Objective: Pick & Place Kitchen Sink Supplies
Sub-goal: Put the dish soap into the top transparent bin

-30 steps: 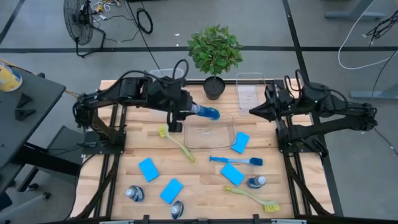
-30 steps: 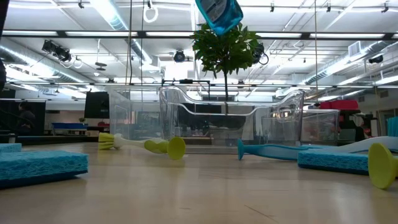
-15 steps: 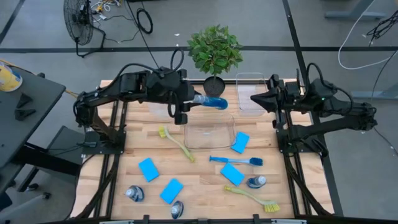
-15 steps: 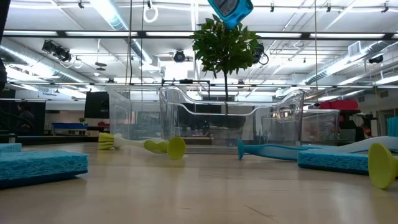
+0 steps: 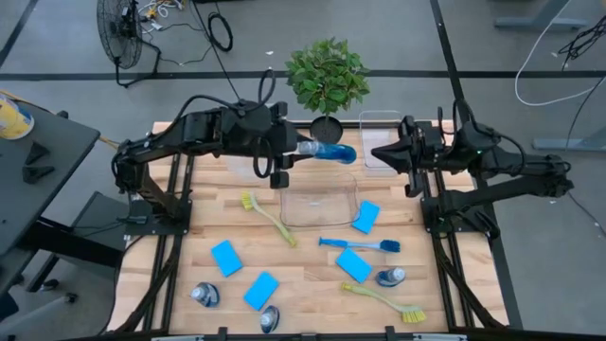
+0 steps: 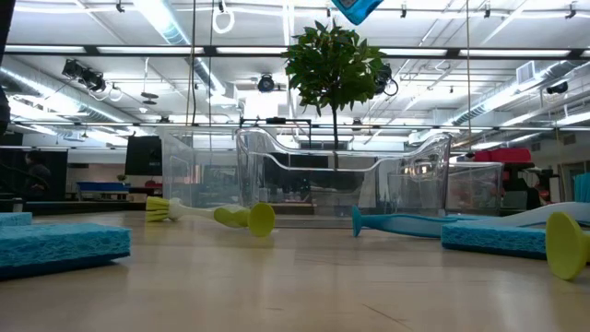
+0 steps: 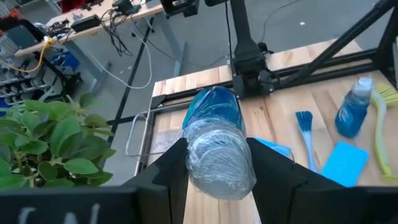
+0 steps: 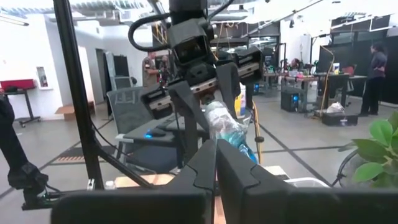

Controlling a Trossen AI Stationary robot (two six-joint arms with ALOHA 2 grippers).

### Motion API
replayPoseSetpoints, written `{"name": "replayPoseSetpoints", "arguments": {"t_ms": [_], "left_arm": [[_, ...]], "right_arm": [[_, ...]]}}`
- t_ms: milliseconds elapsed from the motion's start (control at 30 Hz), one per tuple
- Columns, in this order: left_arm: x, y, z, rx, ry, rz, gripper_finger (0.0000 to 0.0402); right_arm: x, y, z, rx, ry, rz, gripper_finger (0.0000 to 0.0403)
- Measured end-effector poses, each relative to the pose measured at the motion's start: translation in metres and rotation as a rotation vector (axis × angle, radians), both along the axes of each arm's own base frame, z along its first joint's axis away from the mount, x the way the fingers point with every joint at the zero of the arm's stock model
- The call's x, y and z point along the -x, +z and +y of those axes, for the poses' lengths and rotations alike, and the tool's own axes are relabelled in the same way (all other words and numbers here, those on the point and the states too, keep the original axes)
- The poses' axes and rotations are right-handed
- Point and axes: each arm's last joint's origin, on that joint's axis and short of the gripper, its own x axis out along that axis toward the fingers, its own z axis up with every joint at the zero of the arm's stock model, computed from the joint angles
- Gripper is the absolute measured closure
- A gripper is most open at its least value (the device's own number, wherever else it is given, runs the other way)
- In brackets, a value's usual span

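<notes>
Nearly everything waits on the table's near part: three bottles [image 5: 205,295], [image 5: 270,317], [image 5: 389,278], four blue sponges [image 5: 226,257], [image 5: 260,290], [image 5: 353,265], [image 5: 365,216], two yellow-green brushes [image 5: 269,217], [image 5: 383,300] and the blue brush [image 5: 359,244]. The middle clear bin [image 5: 318,198] looks empty. Beyond it, the left gripper [image 5: 295,155] clamps the fourth bottle [image 5: 331,152] aloft beside the potted plant [image 5: 327,83]. The right gripper [image 5: 377,155] hovers clenched on nothing, facing it over the far bin [image 5: 381,140]. By my judgement, the task has barely begun.

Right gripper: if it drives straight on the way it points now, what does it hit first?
Probably the bottle held in the left gripper. The right gripper, shut, points straight at it; relative heights are unclear.
</notes>
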Motion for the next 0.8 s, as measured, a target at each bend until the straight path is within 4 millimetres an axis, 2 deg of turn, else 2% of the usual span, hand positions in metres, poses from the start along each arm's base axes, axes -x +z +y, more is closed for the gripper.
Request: {"name": "replayPoseSetpoints", "arguments": {"t_ms": [133, 267, 533, 800], "left_arm": [[0.001, -0.002, 0.000, -0.002, 0.008, 0.021, 0.0259], [0.003, -0.006, 0.001, -0.013, 0.039, 0.066, 0.0260], [0.005, -0.010, 0.005, 0.052, 0.120, 0.101, 0.0258], [-0.013, -0.030, 0.008, 0.125, 0.170, 0.163, 0.0256]], "right_arm": [[-0.004, -0.002, -0.001, -0.003, -0.039, 0.014, 0.0379], [-0.008, -0.007, -0.003, 0.003, -0.093, 0.058, 0.0351], [-0.029, -0.027, -0.006, 0.068, -0.194, 0.220, 0.0238], [-0.065, -0.051, -0.007, 0.115, -0.225, 0.344, 0.0125]]}}
